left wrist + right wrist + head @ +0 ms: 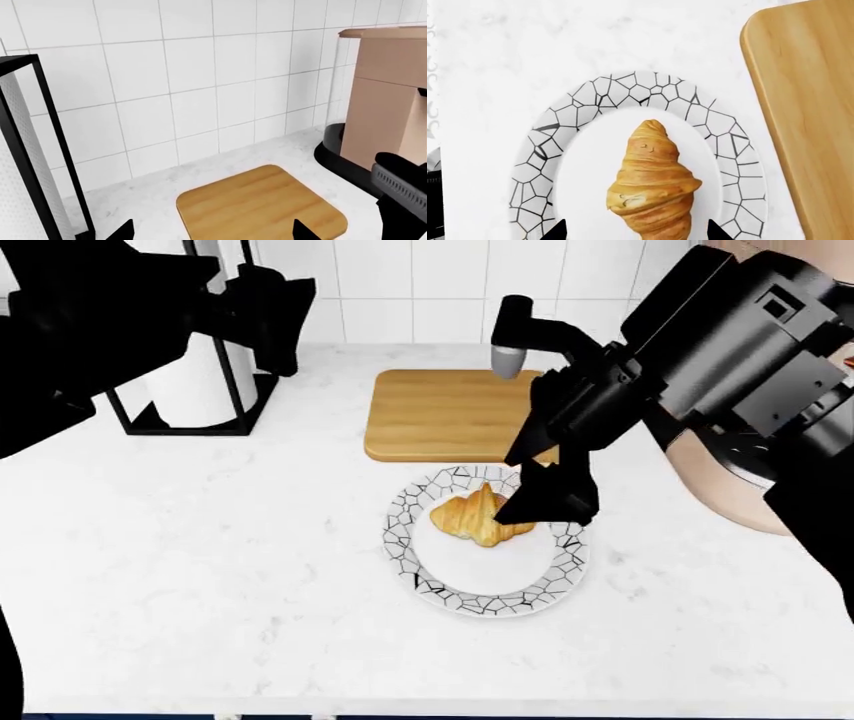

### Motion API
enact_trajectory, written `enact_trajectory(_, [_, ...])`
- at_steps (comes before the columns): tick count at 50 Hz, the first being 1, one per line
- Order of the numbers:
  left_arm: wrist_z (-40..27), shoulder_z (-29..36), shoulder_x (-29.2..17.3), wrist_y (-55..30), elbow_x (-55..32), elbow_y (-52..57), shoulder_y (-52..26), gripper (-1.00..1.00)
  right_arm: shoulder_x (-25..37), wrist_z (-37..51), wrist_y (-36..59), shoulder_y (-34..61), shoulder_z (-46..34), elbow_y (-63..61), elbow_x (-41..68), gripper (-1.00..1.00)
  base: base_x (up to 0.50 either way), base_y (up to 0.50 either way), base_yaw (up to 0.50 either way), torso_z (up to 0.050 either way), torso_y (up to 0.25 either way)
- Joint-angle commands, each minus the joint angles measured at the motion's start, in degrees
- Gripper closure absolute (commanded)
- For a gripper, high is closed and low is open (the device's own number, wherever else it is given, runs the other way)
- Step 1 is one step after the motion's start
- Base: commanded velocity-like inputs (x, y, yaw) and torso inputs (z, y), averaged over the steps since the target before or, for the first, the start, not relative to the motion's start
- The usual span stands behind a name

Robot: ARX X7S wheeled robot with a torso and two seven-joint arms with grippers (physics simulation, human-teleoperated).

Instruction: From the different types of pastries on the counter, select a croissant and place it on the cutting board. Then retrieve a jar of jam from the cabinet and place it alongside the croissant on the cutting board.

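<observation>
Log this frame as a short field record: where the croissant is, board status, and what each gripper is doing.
croissant: lies on the plate, not yet lifted
cutting board: bare, behind the plate on the counter
right gripper: open, jaws either side of the croissant's end
left gripper: open, empty, raised to the left of the board
jar of jam: not in view
paper towel holder: left of the board

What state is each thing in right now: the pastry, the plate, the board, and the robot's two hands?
Croissant: lying on the plate, not yet lifted.
Plate: flat on the counter, beside the board.
Cutting board: flat on the counter, bare.
Right hand: open, a fingertip on either side of the croissant.
Left hand: open, raised to the left of the cutting board, holding nothing.
Paper towel roll: upright in its black stand.
</observation>
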Motion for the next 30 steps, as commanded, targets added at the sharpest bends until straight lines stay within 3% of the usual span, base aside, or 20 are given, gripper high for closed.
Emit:
enact_trajectory(1, [-0.2, 0.6, -0.4, 0.8, -0.5, -0.1, 0.5, -1.00, 0.2, 1.1, -1.0, -1.0, -0.7, 0.3, -0.2, -1.00, 0.00, 0.00, 0.00, 0.000, 0.000])
enact_trajectory(30, [0.3, 2.5, -1.5, 3.2, -0.5, -1.2, 1.5, -1.00, -5.2, 2.4, -8.8, -5.1, -1.9, 10.9, -1.5, -1.00, 0.00, 0.00, 0.00, 0.000, 0.000])
